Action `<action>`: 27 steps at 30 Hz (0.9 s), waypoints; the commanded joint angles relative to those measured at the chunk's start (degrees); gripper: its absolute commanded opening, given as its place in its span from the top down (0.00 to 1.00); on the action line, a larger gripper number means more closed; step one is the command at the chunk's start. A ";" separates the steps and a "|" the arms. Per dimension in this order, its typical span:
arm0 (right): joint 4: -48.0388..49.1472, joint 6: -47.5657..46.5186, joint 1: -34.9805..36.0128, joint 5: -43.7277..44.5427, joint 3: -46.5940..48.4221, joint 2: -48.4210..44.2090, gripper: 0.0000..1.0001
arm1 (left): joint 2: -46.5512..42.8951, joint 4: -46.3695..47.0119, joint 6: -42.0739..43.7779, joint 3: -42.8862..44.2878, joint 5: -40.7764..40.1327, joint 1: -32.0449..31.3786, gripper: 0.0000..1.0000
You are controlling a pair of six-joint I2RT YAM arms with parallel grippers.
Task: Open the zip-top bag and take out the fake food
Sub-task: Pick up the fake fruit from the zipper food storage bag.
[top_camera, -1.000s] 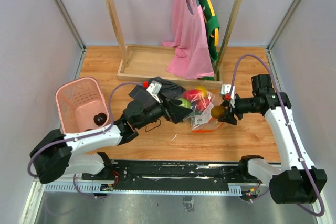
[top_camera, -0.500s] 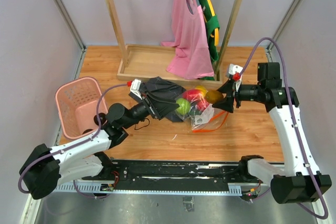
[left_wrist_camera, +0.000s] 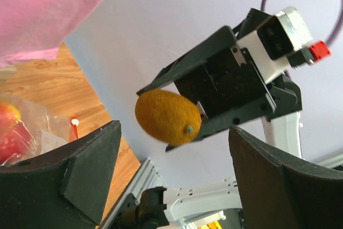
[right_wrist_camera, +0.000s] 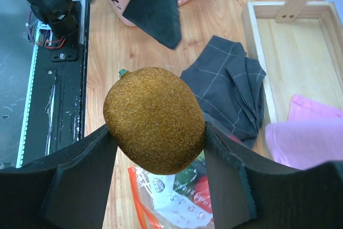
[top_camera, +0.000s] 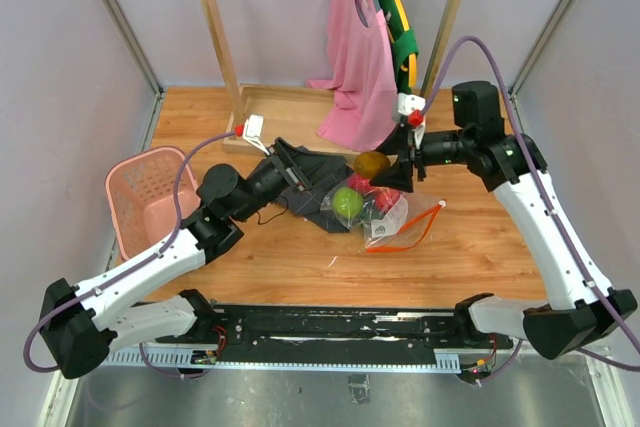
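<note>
Grips one piece of the fake food, a brownish fuzzy fruit (top_camera: 372, 163), in the right jaws, lifted clear of the desk (top_camera: 480, 247) and hanging above the far edge of the zip-top bag (top_camera: 398, 215). Lies with its long axis across the jaws, pressed on both broad sides; looks like a secure hold in the right wrist view. Leaves the bag flat on the wood below, orange-red zip strip (top_camera: 420, 227) trailing to the right, a lime green fruit (top_camera: 347, 202) and a red fruit (top_camera: 373, 207) at its left end. Shows those two sitting inside the plastic. Shows the left jaws spread wide with nothing between them, hovering over the grey checked cloth (top_camera: 305, 175) and aimed straight at the lifted fruit, near it but apart. Suggests a hand-over or a drop-off as the coming move. Puts the left arm nearer the pink basket (top_camera: 150, 197), well apart at the left edge of the desk, and the right arm nearer the bag. Offers little room behind: a pink garment (top_camera: 358, 77) hangs from the wooden rack (top_camera: 215, 27) just beyond the fruit.
</note>
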 commanded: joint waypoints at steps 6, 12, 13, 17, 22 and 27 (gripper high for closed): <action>-0.53 -1.92 11.01 10.79 7.64 5.63 0.78 | 4.36 -10.52 0.86 8.16 -4.28 -1.92 0.17; 0.50 -1.05 12.79 12.99 9.59 7.55 0.78 | 6.06 -14.28 3.15 10.60 -5.02 -2.93 0.23; 0.54 -0.98 13.01 13.02 9.58 7.63 0.78 | 6.05 -14.48 3.41 10.61 -5.17 -2.93 0.24; 0.14 -1.75 14.20 13.17 9.61 7.83 0.77 | 6.26 -14.77 4.10 10.77 -5.84 -2.93 0.38; -0.39 -2.55 15.04 13.62 9.09 7.49 0.74 | 6.49 -14.53 5.04 11.25 -5.69 -2.93 0.68; -0.54 -2.64 15.07 15.26 8.61 6.73 0.37 | 5.96 -14.62 5.58 11.22 -5.59 -2.93 0.87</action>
